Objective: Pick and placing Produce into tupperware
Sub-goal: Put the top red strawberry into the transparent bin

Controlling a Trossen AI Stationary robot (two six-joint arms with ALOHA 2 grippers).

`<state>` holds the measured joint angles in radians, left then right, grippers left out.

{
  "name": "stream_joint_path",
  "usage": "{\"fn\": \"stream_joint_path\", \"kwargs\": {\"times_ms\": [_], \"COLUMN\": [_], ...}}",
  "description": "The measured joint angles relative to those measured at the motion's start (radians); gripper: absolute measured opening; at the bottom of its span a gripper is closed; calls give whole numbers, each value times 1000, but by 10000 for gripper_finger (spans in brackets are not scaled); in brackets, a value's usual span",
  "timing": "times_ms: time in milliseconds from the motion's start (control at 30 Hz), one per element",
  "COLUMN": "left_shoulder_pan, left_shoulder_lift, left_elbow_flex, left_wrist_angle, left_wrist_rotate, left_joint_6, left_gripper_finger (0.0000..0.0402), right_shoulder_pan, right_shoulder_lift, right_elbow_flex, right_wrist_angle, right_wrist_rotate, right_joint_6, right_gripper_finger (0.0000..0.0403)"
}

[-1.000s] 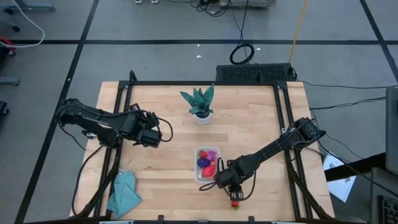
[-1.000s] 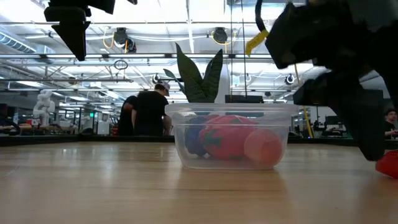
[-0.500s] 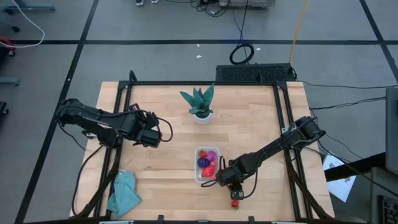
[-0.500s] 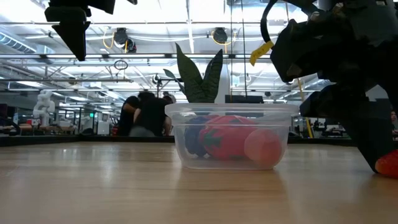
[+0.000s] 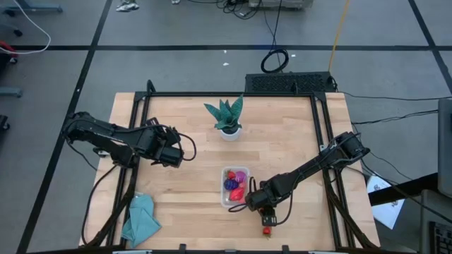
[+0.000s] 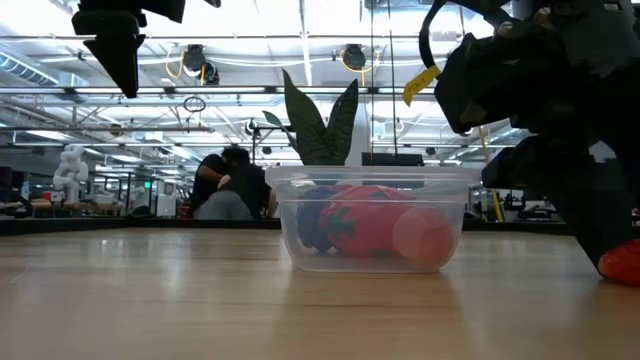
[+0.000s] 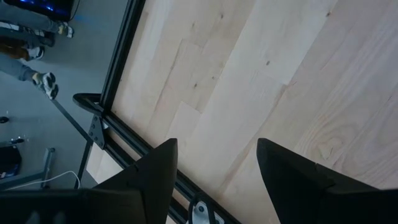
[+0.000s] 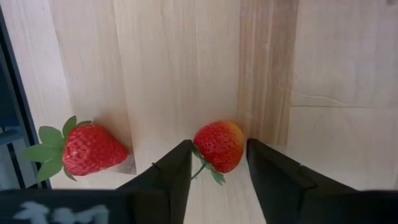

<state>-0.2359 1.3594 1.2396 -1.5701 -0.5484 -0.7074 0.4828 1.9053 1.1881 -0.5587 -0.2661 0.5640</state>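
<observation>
The clear tupperware (image 5: 235, 186) (image 6: 372, 218) sits on the table's near middle. It holds a dark purple piece, a magenta piece, a red strawberry (image 6: 362, 220) and a pale pink piece (image 6: 425, 237). My right gripper (image 5: 263, 212) (image 8: 219, 163) is low by the tupperware's near right corner, pointing down and open. Its fingertips stand on either side of a red strawberry (image 8: 219, 145) (image 6: 625, 262) lying on the wood. A second strawberry (image 8: 87, 149) (image 5: 267, 230) with green leaves lies nearer the near edge. My left gripper (image 5: 178, 152) (image 7: 214, 165) hovers open over the left half.
A green potted plant (image 5: 227, 117) in a white pot stands toward the far edge. A teal cloth (image 5: 140, 219) lies at the near left corner. A black frame rail (image 8: 9, 124) runs along the near edge close to the leafy strawberry. People move in the room behind.
My right gripper has shifted a little toward the table's right and sunk lower, its fingers coming down around the strawberry. The tupperware and its fruit have stayed put.
</observation>
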Motion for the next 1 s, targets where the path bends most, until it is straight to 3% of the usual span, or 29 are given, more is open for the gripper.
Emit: {"fn": "stream_joint_path", "kwargs": {"times_ms": [300,1000], "left_shoulder_pan": [0,0], "left_shoulder_lift": [0,0], "left_elbow_flex": [0,0], "left_wrist_angle": [0,0], "left_wrist_rotate": [0,-2], "left_joint_6": [0,0], "left_gripper_finger": [225,225], "right_shoulder_pan": [0,-10], "right_shoulder_lift": [-3,-51], "right_elbow_flex": [-1,-4], "right_wrist_angle": [0,-13], "right_wrist_rotate": [2,2], "right_joint_6": [0,1], "right_gripper_finger": [93,87]}}
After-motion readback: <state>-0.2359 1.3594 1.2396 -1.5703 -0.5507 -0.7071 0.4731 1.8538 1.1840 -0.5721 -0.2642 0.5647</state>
